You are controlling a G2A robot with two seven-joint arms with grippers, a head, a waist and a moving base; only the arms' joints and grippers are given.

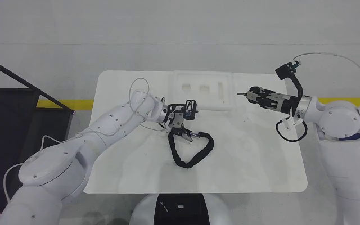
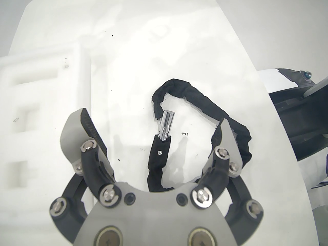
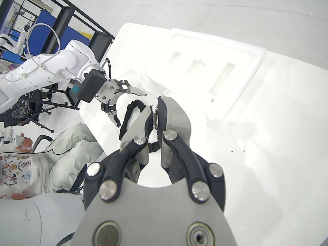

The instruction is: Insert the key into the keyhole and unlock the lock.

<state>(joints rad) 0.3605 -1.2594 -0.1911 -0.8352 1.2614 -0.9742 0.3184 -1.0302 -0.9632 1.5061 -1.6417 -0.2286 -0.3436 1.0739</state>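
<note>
I'm looking down on a white table (image 1: pixel 253 163) with rounded corners. It stands on a pale grey floor (image 1: pixel 169 34) crossed by a yellow line (image 1: pixel 67 104). A black metal frame (image 1: pixel 34 88) stands off the table's left side. A white foam tray (image 1: pixel 179 93) with rectangular recesses lies at the far middle of the table.

The lock (image 2: pixel 166 124) is a short shiny cylinder joined to a black fabric-sleeved chain (image 1: pixel 208 147). The chain lies in a loop near the middle of the table, nearer to me than the tray. My left gripper (image 2: pixel 153 116) hangs just over it, jaws spread wide and holding nothing, with the cylinder lying between them. One finger (image 2: pixel 226 144) overlaps the chain in the wrist view, and I cannot tell whether it touches.

The key (image 3: pixel 154 119) is pinched in my right gripper (image 3: pixel 155 108), which is clamped tight on it so that only a small glint of metal shows. That gripper sits over the right part of the table, just beside the tray's right end and well apart from the lock.

The left arm is stretched across from the table's left edge, its wrist angled down at the loop. The right arm extends from the right edge, forearm roughly level, its gripper pointing toward the left arm
</note>
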